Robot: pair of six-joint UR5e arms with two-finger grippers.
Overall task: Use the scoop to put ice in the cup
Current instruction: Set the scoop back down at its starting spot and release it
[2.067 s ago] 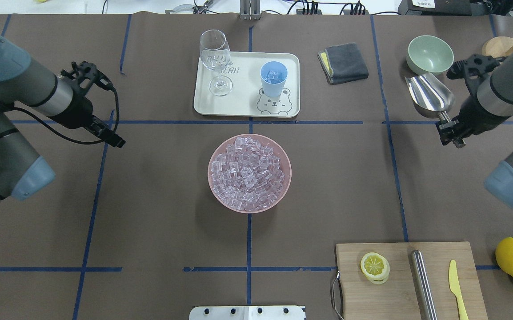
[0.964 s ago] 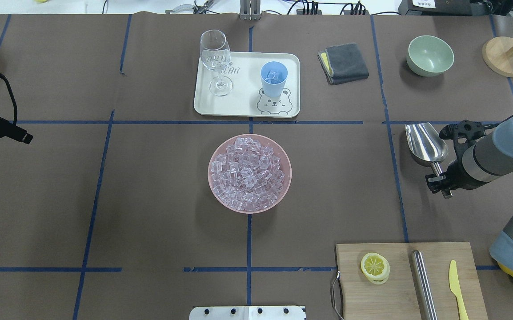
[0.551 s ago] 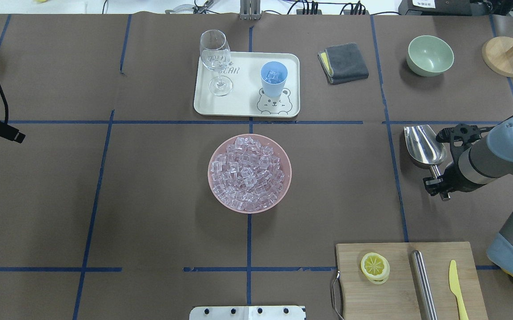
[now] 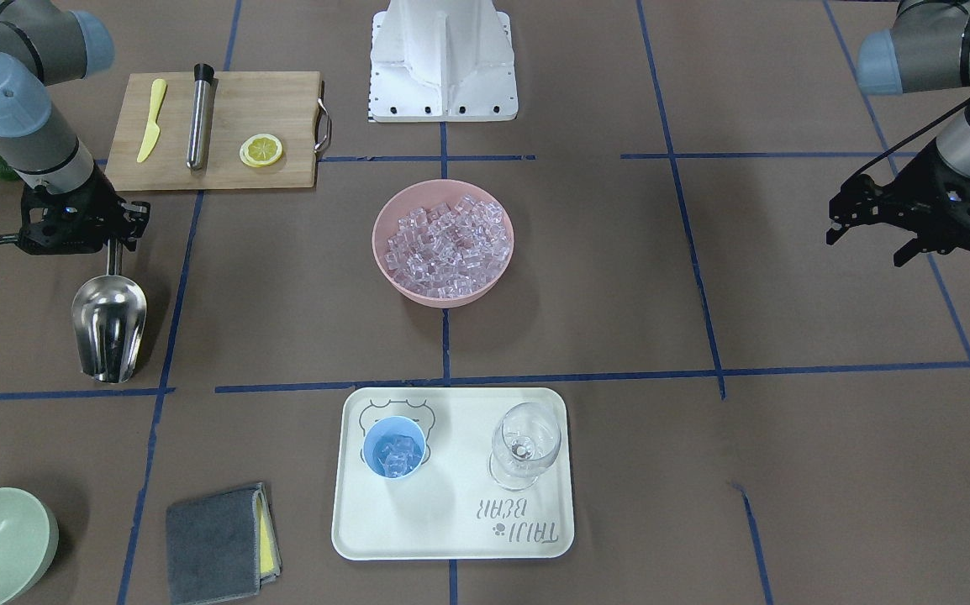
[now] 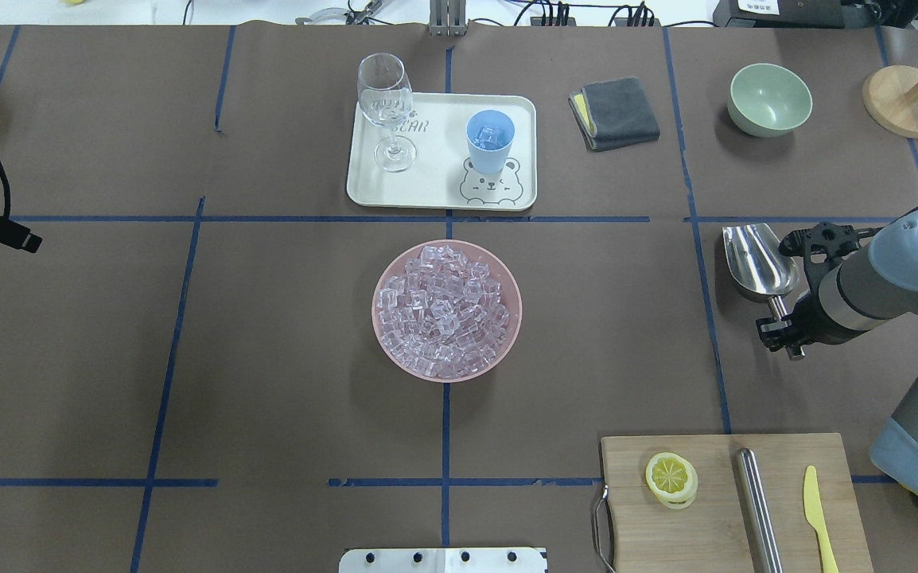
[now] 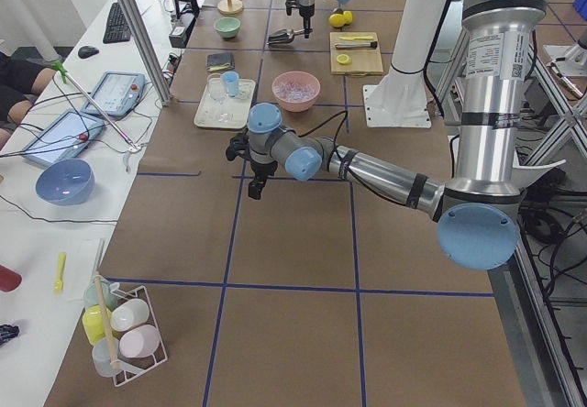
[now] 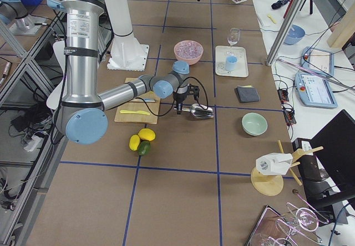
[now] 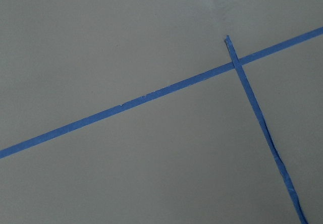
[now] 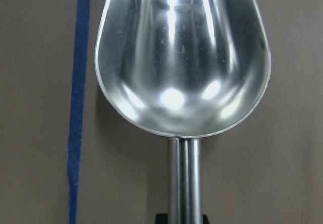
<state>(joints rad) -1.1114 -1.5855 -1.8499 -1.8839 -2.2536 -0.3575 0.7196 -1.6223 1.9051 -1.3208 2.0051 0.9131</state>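
Observation:
The steel scoop (image 5: 761,259) lies low at the table's right side, its bowl empty in the right wrist view (image 9: 181,57). My right gripper (image 5: 783,328) is shut on its rod handle; this also shows in the front view (image 4: 113,245). The light-blue cup (image 5: 490,140) stands on the white tray (image 5: 435,187) and holds a few ice cubes (image 4: 397,454). Many ice cubes (image 5: 445,309) fill the pink bowl (image 4: 392,273) at mid-table. My left gripper (image 5: 25,241) hovers open and empty at the far left edge.
A wine glass (image 5: 386,107) shares the tray with the cup. A grey cloth (image 5: 614,111) and a green bowl (image 5: 769,97) sit at the back right. A cutting board (image 5: 713,525) with a lemon slice, a steel cylinder and a yellow knife lies front right.
My right gripper carried the scoop from beside the green bowl toward the robot and down, then nearly stopped. My left arm drew back to the left edge.

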